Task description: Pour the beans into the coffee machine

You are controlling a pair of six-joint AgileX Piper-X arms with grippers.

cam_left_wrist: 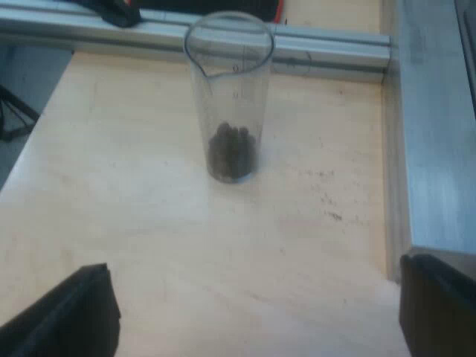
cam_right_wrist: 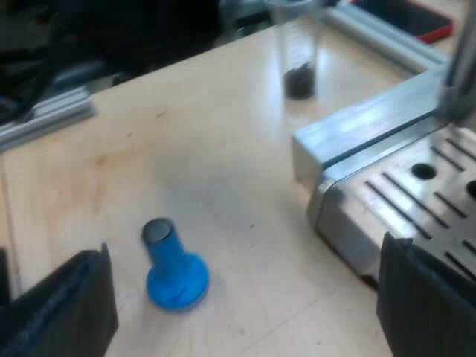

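1. The measuring glass [cam_left_wrist: 229,89] stands upright on the table [cam_left_wrist: 149,223]. It is near an aluminium rail [cam_left_wrist: 335,52] that runs across the table, and not far from the base of the espresso machine [cam_right_wrist: 349,149]. Nothing touches it.
2. The beans [cam_left_wrist: 232,152] lie as a small dark heap on the glass's bottom, far below the rim. They are not yet poured.
3. My left gripper [cam_left_wrist: 253,286] hangs over the table short of the glass. Its two fingers are spread far wider than the glass and hold nothing.
4. My right gripper [cam_right_wrist: 245,297] is likewise wide apart and empty. It is over the table between the blue tamper [cam_right_wrist: 172,268], which sits on its broad base, and the machine's slotted drip tray [cam_right_wrist: 439,182].
5. Handling, as I judge it:
   - The glass looks clear, thin-walled and light, with so few beans in it.
   - Its smooth wall is probably slippery.
   - I cannot tell whether it is glass or plastic, so it is best treated as breakable.
   - Tall and narrow, it would likely topple at a sideways nudge.
6. The best hold seems to be around the wall at mid-height, above the beans and below the rim. The fingers would go on opposite sides, leaving the pouring lip free.
7. Count:
   - one measuring glass
   - one tamper
   - one machine
   - two rails
   - two grippers of two fingers each
   - the beans are too clumped to count
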